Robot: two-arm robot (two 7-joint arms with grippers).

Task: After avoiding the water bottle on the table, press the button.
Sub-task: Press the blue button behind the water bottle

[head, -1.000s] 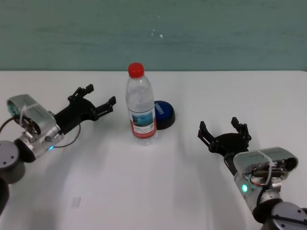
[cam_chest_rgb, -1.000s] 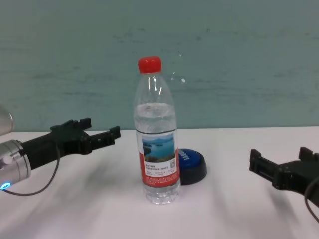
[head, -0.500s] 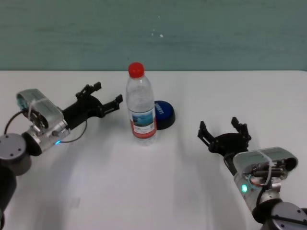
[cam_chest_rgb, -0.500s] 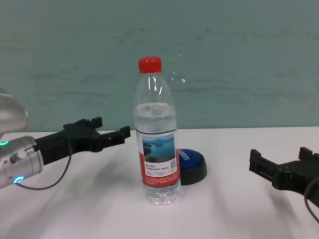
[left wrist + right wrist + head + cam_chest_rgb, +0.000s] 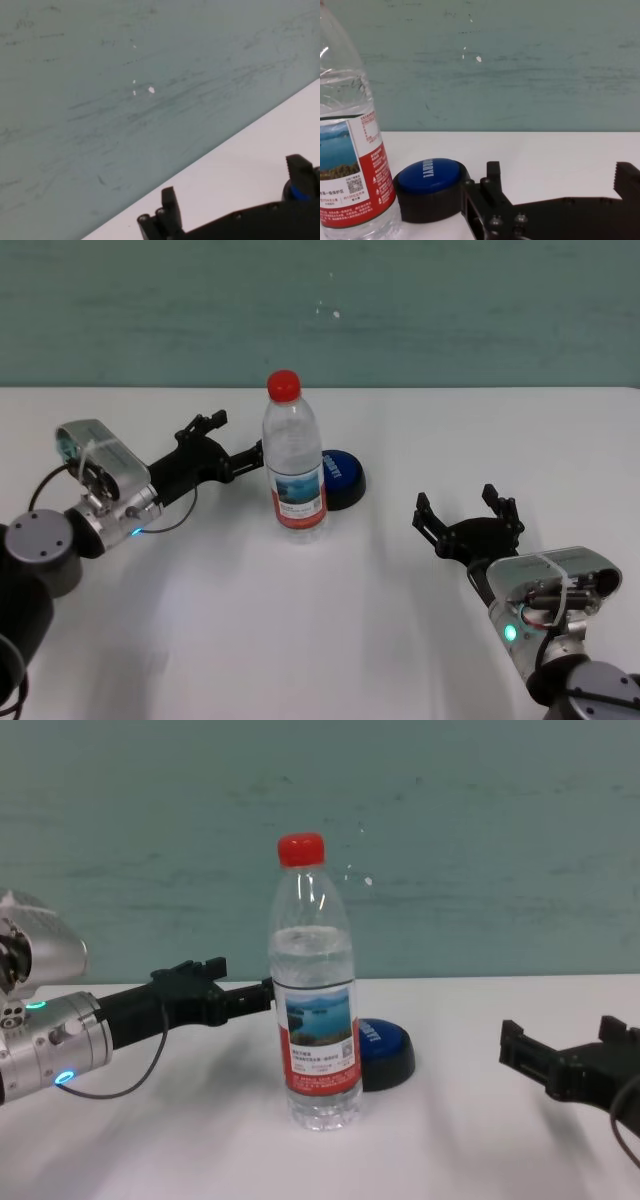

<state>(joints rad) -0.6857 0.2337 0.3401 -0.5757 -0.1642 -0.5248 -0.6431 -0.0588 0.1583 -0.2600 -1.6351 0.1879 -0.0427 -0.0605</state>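
I see the bottle (image 5: pixel 294 466) stand on the table (image 5: pixel 300 620), hiding part of the button (image 5: pixel 342 478) behind it. My left gripper (image 5: pixel 238 445) reaches beside the bottle, fingers spread, holding nothing. My right gripper (image 5: pixel 468 515) waits apart, open too.

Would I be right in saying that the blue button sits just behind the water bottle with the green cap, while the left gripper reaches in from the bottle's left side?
Nearly: the cap is red, not green, as the chest view shows. The blue button does sit just behind the water bottle with the red cap, and the left gripper reaches in from the bottle's left side.
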